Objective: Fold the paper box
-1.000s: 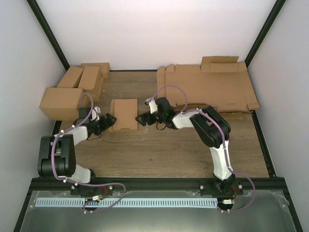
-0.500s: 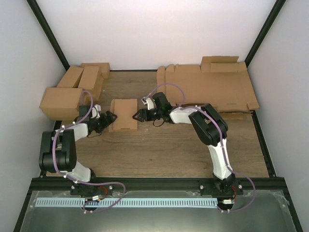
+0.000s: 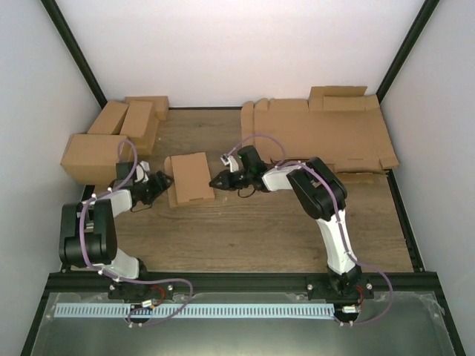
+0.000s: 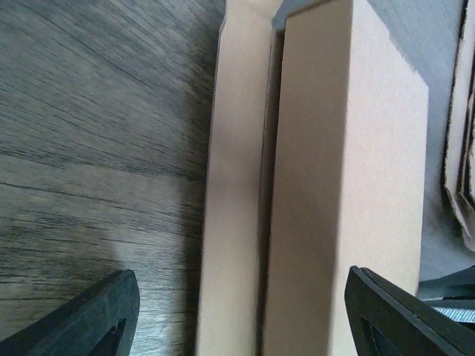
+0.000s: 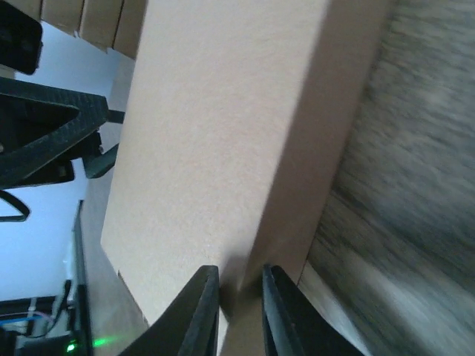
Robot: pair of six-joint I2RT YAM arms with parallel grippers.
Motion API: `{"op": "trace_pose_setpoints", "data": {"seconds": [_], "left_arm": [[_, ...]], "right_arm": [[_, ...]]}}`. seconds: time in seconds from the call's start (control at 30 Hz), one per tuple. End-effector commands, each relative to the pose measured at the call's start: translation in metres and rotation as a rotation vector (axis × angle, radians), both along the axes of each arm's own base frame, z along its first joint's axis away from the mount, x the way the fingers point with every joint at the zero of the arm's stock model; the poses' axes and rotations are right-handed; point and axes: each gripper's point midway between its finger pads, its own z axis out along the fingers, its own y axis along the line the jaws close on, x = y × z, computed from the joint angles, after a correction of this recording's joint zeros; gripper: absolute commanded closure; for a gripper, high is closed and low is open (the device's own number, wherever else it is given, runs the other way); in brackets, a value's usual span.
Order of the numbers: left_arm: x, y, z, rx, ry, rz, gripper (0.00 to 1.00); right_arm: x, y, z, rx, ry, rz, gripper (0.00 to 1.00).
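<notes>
Brown box (image 3: 190,178) looks nearly folded, only one seam gapes; right claw (image 3: 217,180) pinches its right edge, left claw (image 3: 165,180) stands wide open at its left side.

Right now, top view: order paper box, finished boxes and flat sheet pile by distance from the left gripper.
1. paper box, just right of the left gripper.
2. finished boxes, back left.
3. flat sheet pile, back right.
</notes>
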Motion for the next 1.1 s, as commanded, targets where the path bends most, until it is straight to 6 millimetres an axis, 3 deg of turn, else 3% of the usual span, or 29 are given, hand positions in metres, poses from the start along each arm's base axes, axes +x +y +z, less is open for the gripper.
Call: {"op": "trace_pose_setpoints", "data": {"seconds": [0.0,0.3,0.5,0.67,1.0,1.07], "left_arm": [[-0.001,-0.004,-0.003,-0.039,-0.007,-0.013,0.23],[0.003,-0.035,0.013,-0.260,-0.100,-0.104,0.17],[0.006,-0.049,0.043,-0.317,-0.202,-0.160,0.00],[0.014,-0.057,0.061,-0.315,-0.245,-0.194,0.00],[0.025,-0.104,0.065,-0.346,-0.221,-0.341,0.00],[0.027,-0.107,0.065,-0.333,-0.221,-0.361,0.08]], "right_arm": [[-0.005,-0.030,-0.015,0.020,0.100,-0.034,0.86],[-0.015,-0.036,-0.022,0.052,0.138,-0.010,0.89],[-0.011,-0.033,-0.017,0.050,0.115,-0.001,0.88],[-0.003,-0.031,-0.011,0.044,0.087,-0.003,0.88],[0.001,-0.024,-0.007,0.007,0.041,0.020,0.86],[0.000,-0.025,-0.007,0.003,0.039,0.020,0.86]]}}
